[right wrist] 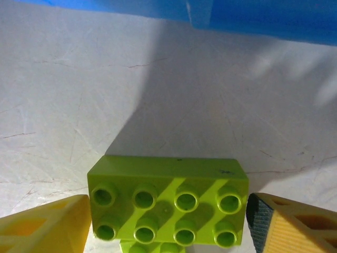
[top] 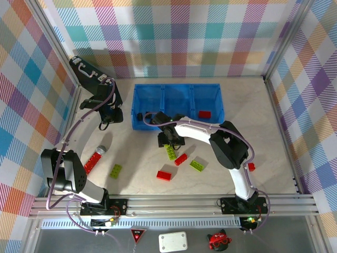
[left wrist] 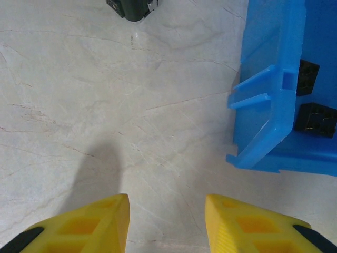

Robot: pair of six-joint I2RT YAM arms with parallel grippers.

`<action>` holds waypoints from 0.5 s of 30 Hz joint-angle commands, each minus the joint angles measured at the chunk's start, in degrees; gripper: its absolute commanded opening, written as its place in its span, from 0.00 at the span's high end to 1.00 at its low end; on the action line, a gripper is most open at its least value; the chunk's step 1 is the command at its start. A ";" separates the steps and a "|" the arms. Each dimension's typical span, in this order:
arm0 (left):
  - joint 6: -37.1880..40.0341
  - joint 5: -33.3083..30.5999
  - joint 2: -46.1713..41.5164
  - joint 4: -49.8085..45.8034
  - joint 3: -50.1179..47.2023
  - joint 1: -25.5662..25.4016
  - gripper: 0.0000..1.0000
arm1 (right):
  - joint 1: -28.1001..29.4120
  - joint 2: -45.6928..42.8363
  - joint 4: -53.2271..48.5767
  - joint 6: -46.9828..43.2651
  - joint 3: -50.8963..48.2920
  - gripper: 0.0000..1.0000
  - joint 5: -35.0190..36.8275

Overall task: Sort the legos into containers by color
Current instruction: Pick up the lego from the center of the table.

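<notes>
The blue bin (top: 176,87) has three compartments in a row at the back middle. Black legos (left wrist: 315,117) lie in its left compartment and a red lego (top: 204,114) in its right one. My right gripper (right wrist: 168,211) (top: 169,139) is open just in front of the bin. It straddles a lime lego (right wrist: 167,197) (top: 171,152) lengthwise, one finger close to each end. A second lime piece peeks out under that lego. My left gripper (left wrist: 167,203) (top: 108,116) is open over bare table beside the bin's left corner (left wrist: 274,132).
On the front table lie loose red legos (top: 180,158), (top: 164,175), (top: 251,166) and lime legos (top: 197,165), (top: 116,170). At the left lies a long red piece (top: 90,162) with a silver end. A dark object (left wrist: 131,6) sits beyond the left gripper. Checked walls enclose the table.
</notes>
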 commanded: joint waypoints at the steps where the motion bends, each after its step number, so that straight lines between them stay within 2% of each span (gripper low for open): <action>1: 0.12 0.13 -1.55 0.24 -1.03 0.59 0.58 | 0.27 0.59 0.31 1.32 0.50 0.25 1.00; 15: 0.22 -0.44 -1.64 0.19 -1.17 0.58 0.58 | 0.27 -1.77 0.14 0.88 -0.09 0.33 1.35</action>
